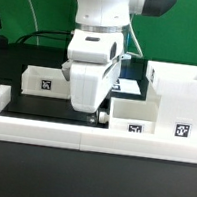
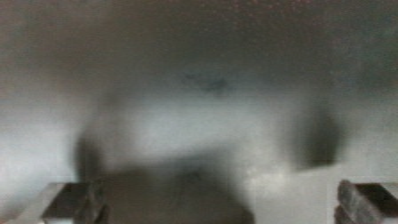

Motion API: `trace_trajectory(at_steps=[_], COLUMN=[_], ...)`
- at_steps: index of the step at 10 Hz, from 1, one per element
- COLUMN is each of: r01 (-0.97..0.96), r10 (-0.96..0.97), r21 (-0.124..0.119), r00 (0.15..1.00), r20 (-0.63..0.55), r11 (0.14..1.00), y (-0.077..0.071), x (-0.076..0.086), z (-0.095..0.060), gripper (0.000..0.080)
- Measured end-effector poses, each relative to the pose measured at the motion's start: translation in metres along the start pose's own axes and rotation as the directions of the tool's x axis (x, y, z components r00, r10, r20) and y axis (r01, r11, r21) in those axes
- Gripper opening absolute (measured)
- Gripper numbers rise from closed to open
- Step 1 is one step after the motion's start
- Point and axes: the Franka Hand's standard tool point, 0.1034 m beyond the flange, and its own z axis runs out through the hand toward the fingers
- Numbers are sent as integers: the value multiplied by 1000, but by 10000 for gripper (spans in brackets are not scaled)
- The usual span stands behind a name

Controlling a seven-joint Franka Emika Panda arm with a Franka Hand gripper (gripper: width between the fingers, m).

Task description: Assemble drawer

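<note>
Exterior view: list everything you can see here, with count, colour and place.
trays: 2, white, tagged; one on the exterior view's left, one by the front wall next to the shell
shell: 1, white, tall, exterior view's right
marker board: 1, white, flat behind the arm
wall: 1, white, low, along the table's front
table: 1, black
arm: 1, white, centre
gripper: 1, lowered between the trays, fingers apart
</note>
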Motion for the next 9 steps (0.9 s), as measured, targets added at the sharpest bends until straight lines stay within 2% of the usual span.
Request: trace_trajectory(at_steps=[1,2,3,5,9], r01=[65,109,135,121,134], r10=[-65,-109,-135,-122,-134], r21=[13,7,11,19,18], r00=[998,994,991,992,991], r20=[1,4,16,30,28], r11=[998,994,991,992,991], y=[0,1,0,-1,-1], x=[-5,-3,0,2,1], z=[0,-1,-1,0,0], gripper=[648,648,648,648,648])
